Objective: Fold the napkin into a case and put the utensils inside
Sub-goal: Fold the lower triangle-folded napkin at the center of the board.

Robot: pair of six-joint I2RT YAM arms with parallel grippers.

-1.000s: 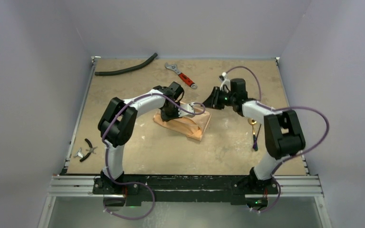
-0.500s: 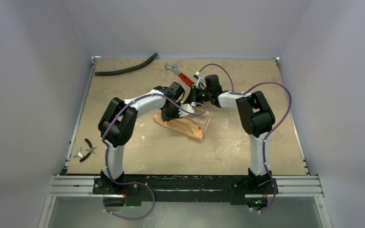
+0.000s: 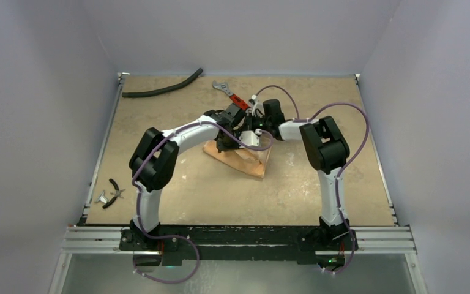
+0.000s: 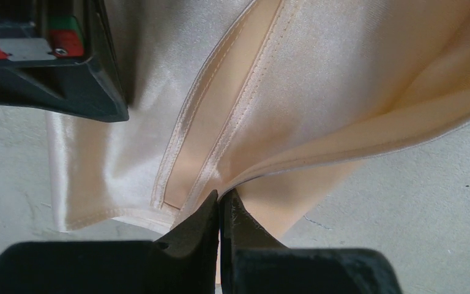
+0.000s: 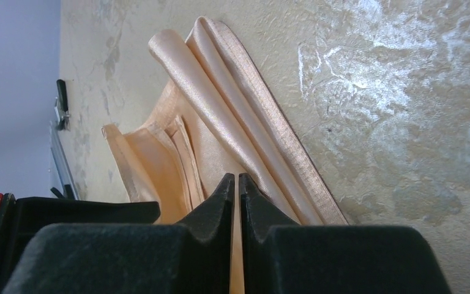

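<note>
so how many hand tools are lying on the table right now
2. The red-handled wrench lies at the far side near the middle, its handle partly covered by the grippers. The black-handled pliers lie by the near left edge. Others may be hidden under the arms.

Within 1 second the right arm point(image 3: 324, 144) has moved a little left and down to the napkin. The right tool point(image 5: 234, 180) has closed on a fold of the napkin point(image 3: 248, 162). The left tool point(image 4: 220, 197) has shifted slightly right, and the cloth has bunched narrower.
</note>
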